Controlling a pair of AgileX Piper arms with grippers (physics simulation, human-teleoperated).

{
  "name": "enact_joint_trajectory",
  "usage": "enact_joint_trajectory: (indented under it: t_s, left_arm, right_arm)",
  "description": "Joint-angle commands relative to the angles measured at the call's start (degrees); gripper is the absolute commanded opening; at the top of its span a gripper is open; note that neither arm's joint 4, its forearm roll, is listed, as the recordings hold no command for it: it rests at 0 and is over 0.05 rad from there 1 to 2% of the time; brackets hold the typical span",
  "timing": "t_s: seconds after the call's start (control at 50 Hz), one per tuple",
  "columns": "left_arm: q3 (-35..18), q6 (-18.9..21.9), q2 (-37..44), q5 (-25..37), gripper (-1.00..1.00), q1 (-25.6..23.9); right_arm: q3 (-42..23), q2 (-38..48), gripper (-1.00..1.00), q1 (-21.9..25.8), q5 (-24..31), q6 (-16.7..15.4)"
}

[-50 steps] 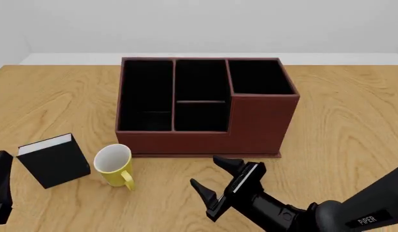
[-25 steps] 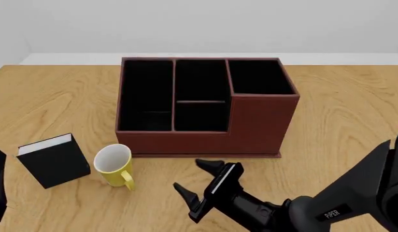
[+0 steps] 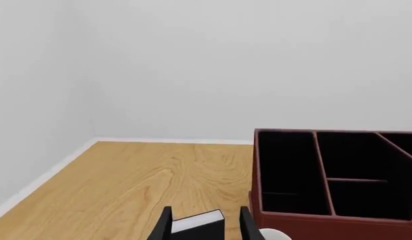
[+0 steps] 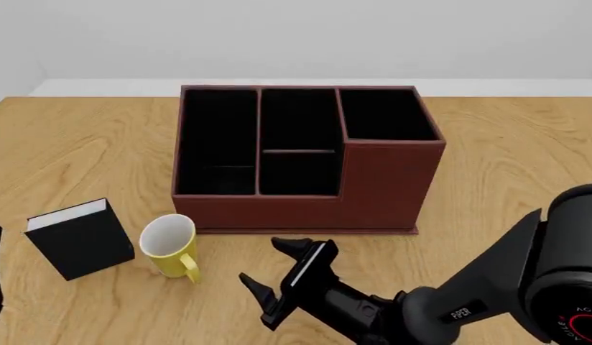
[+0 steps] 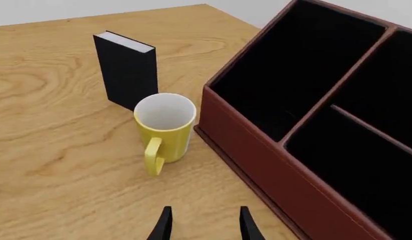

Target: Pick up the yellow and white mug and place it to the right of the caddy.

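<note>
The yellow and white mug (image 4: 170,245) stands upright on the table at the caddy's front left, its handle toward me; it also shows in the right wrist view (image 5: 164,126), and only its rim shows in the left wrist view (image 3: 273,234). The reddish-brown caddy (image 4: 373,188) sits mid-table, and shows in the left wrist view (image 3: 326,222) and the right wrist view (image 5: 259,165). My right gripper (image 4: 275,273) is open and empty, low over the table to the right of the mug, fingertips (image 5: 164,225) pointing at it. My left gripper (image 3: 202,227) is open, at the table's front left edge.
A small black book with white pages (image 4: 80,238) stands upright left of the mug, also in the right wrist view (image 5: 126,70) and between the left fingers in the left wrist view (image 3: 198,225). A white wall bounds the far table edge.
My right gripper has slid left along the table front toward the mug, still open. My left arm has drawn back further off the left edge. Mug, book and caddy have not moved.
</note>
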Motion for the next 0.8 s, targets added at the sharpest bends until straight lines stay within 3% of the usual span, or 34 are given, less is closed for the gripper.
enact_joint_trajectory:
  t_s: [0.02,0.8]
  left_arm:
    - [-0.47,0.13,0.00,0.37,1.00,0.17]
    - [-1.18,-1.02,0.00,0.75,1.00,1.44]
  right_arm:
    - [-3.38,2.84,1.00,0.71,1.31,0.45]
    - [-13.85,9.17,1.00,4.24,7.14,0.70]
